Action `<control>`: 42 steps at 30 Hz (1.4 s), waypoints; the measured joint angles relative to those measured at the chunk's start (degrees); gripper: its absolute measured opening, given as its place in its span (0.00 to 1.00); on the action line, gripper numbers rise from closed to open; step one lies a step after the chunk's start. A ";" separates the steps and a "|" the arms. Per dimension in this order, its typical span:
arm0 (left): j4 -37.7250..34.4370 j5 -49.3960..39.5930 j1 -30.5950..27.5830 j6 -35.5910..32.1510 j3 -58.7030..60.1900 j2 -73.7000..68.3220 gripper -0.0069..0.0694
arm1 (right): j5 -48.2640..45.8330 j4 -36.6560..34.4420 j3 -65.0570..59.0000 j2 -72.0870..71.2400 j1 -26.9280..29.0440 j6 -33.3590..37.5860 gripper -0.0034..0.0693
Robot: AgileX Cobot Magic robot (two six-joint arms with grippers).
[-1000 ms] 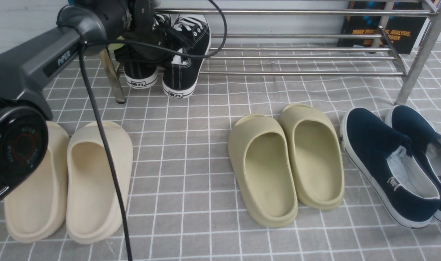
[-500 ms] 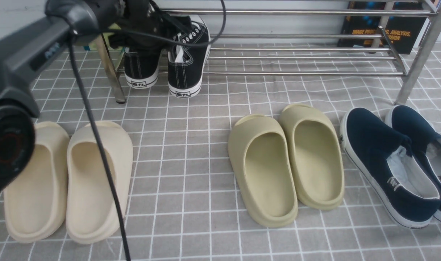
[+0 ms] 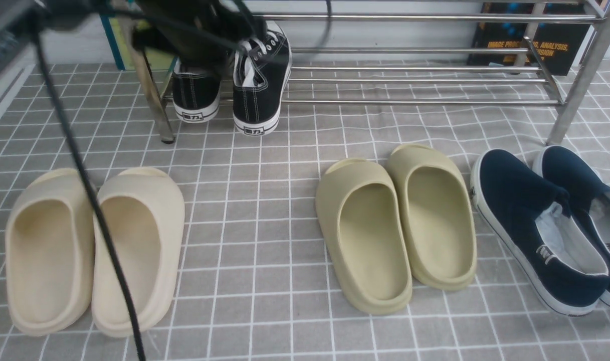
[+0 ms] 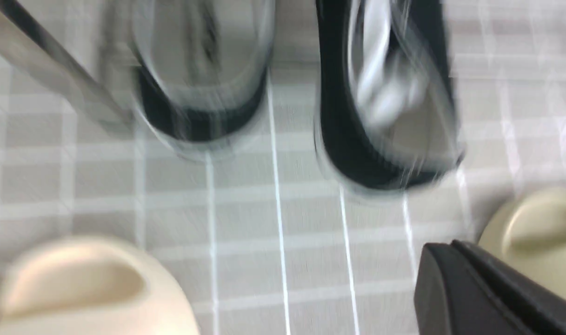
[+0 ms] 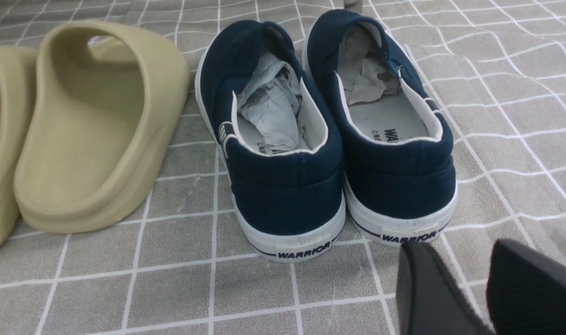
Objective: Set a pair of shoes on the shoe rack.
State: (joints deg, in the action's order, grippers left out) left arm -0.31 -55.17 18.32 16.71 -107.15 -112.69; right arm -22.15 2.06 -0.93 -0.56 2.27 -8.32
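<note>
Finishing, it seems — sneakers [image 3: 258, 103] on shoe rack [image 3: 425, 102]; left gripper [image 4: 449, 245], closed (right gripper [image 5: 459, 246] open), should withdraw carefully.

Pale wall [image 3: 385, 37] borders the grey surface with a white grid pattern [image 3: 249, 200]; lighting is even.

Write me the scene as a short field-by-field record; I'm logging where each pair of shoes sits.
black canvas lace-up sneakers with white soles: both on the lower shelf, heels past its front bar
shiny steel-tube shoe rack: stands at the back
cream foam slippers: on the floor, left side
olive-beige foam slippers: on the floor, right of centre
navy canvas slip-ons with white soles: on the floor, far right
left gripper: shut, holding no shoe
</note>
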 joint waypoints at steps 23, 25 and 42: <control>0.31 11.05 -0.73 4.04 -1.66 -8.60 0.07 | 0.00 0.00 0.00 0.00 0.00 0.00 0.38; 0.31 9.83 -0.80 4.04 -3.02 -8.45 0.07 | 0.00 0.00 0.00 0.00 0.00 0.00 0.38; 1.44 -12.56 -0.85 -5.45 -11.79 25.61 0.07 | 0.00 0.00 0.00 0.00 0.00 0.00 0.38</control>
State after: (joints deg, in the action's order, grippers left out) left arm 1.13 -67.73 17.48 11.25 -118.94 -87.08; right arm -22.15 2.06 -0.93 -0.56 2.27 -8.32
